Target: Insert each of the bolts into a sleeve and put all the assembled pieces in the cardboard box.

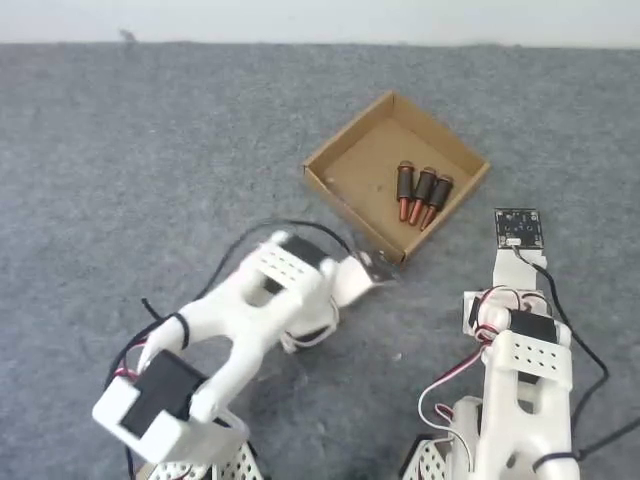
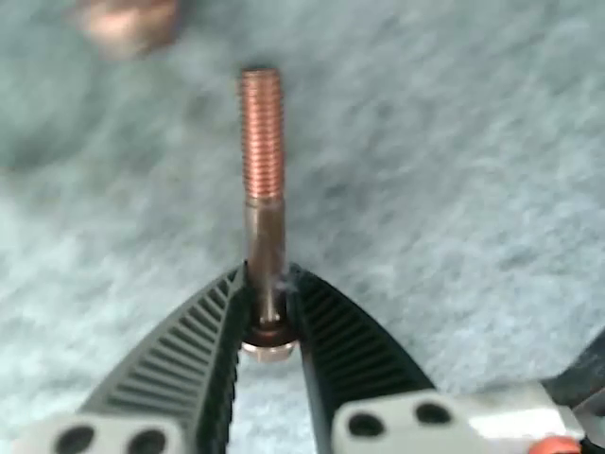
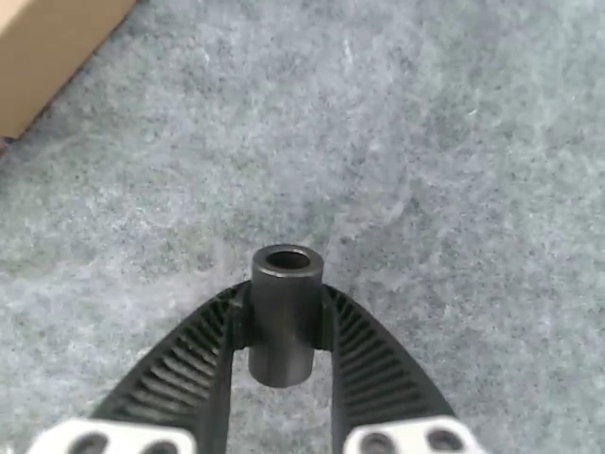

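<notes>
The left gripper (image 2: 267,312) has its jaws closed narrowly on a bolt (image 2: 263,161), pinching the plain shank just above the head. This leaves the whole coppery threaded end free and pointing away from the wrist, probably so that nothing blocks the part that must enter a bore. The right gripper (image 3: 284,326) clamps a black sleeve (image 3: 285,312) across its middle. The sleeve's open mouth is clear of the pads, which suits offering it to the bolt. Both parts hang over grey felt (image 1: 150,150) rather than resting on it. The wrist views give the detail of each grip, namely where the pads bite and which end is free. The high view gives the layout instead. The cardboard box (image 1: 347,131) lies at about one o'clock from the table's centre, and three assembled pieces (image 1: 422,195) lie side by side at three o'clock within it. The left arm comes in from seven o'clock and ends just short of the box's near corner. The right arm rises from five o'clock, well apart from the left. By my reading, the two held parts have yet to be lined up and mated.
</notes>
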Robot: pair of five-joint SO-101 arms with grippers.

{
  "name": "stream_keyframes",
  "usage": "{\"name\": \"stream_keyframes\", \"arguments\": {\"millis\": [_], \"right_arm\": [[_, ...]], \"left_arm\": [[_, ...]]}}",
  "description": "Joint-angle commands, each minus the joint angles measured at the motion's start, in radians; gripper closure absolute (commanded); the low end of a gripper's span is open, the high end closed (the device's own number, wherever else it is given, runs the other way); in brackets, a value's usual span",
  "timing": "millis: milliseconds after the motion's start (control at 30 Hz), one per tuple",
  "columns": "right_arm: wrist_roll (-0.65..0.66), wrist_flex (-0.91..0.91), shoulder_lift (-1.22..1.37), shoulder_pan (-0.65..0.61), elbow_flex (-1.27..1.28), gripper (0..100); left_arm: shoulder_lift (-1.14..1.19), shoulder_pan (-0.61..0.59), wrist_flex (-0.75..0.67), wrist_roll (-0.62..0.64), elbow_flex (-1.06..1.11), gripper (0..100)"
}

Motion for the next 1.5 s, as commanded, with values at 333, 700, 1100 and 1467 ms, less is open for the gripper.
{"name": "stream_keyframes", "arguments": {"millis": [333,700,1100,1467], "right_arm": [[0.014,-0.019,-0.033,0.001,-0.006,99.1],[0.017,-0.038,-0.033,-0.001,-0.003,99.1],[0.017,-0.039,-0.033,-0.018,-0.003,99.1],[0.017,-0.039,-0.033,-0.021,-0.003,99.1]], "left_arm": [[0.003,-0.153,0.29,-0.592,-0.251,92],[0.002,-0.242,0.222,-0.549,-0.323,84],[-0.009,-0.023,0.094,0.244,-0.116,99],[0.0,-0.121,-0.193,0.361,0.059,99]]}}
